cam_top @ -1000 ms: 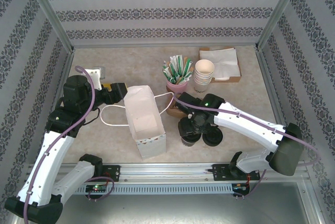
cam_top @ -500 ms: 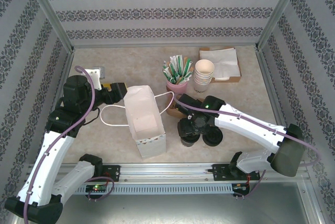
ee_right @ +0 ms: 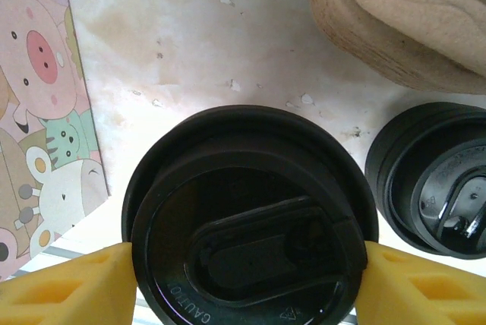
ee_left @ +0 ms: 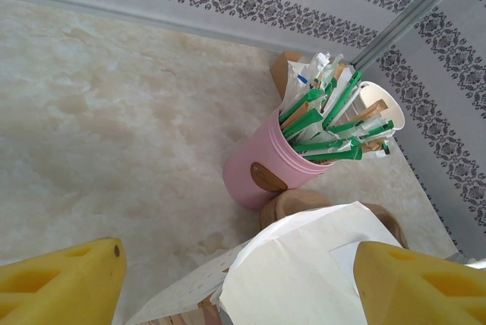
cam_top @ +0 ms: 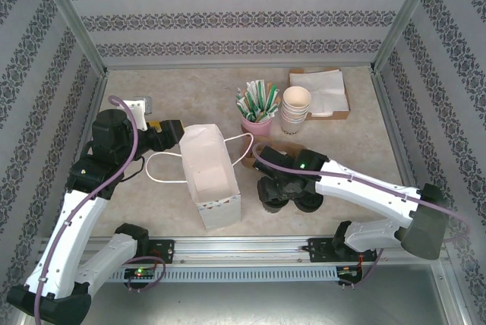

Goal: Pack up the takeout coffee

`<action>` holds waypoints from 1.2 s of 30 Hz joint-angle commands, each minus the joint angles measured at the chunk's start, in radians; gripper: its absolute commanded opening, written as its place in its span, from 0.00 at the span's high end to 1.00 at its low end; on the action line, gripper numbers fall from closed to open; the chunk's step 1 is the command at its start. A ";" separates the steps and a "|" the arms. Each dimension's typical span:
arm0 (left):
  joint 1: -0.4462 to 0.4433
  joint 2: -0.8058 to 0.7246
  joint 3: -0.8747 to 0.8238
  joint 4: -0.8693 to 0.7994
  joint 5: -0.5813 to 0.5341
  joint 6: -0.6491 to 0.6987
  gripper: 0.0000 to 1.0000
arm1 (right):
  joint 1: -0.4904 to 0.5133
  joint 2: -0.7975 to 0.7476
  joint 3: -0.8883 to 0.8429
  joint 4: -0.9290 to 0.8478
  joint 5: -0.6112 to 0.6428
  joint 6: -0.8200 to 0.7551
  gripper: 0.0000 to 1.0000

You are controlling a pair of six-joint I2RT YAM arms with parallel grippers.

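- Both pads (ee_right: 76, 287) of the right gripper (ee_right: 249, 255) sat against the lid rim of the takeout coffee (ee_right: 250, 226); a firm clamp could not be told.
- That cup stood at 3 o'clock of the paper bag (cam_top: 213, 181).
- The left gripper (ee_left: 239, 249) gaped wide.
- Squeezing only the lid could pop it off on lifting.

The table (cam_top: 190, 89) is seen from above and behind. The pink cup (ee_left: 262, 173) is viewed obliquely from the left wrist; the coffee (ee_right: 250, 257), straight down and very close, from the right. The bag (cam_top: 211, 181) is shared by all.
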State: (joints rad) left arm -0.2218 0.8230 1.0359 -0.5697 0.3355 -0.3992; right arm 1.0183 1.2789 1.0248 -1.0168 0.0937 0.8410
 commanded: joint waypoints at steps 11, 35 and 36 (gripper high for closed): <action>-0.010 -0.010 -0.006 -0.015 -0.015 0.012 0.21 | 0.072 0.042 -0.180 -0.013 0.059 0.075 0.32; -0.010 0.011 0.033 -0.019 -0.011 0.017 0.21 | -0.075 -0.186 0.097 -0.197 0.114 0.016 0.31; -0.009 0.013 0.033 -0.019 -0.013 0.018 0.21 | -0.083 -0.193 0.112 -0.206 0.119 0.010 0.31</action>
State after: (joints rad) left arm -0.2218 0.8364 1.0367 -0.5701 0.3351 -0.3992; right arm 0.9546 1.1221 1.0836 -1.1538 0.1844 0.8860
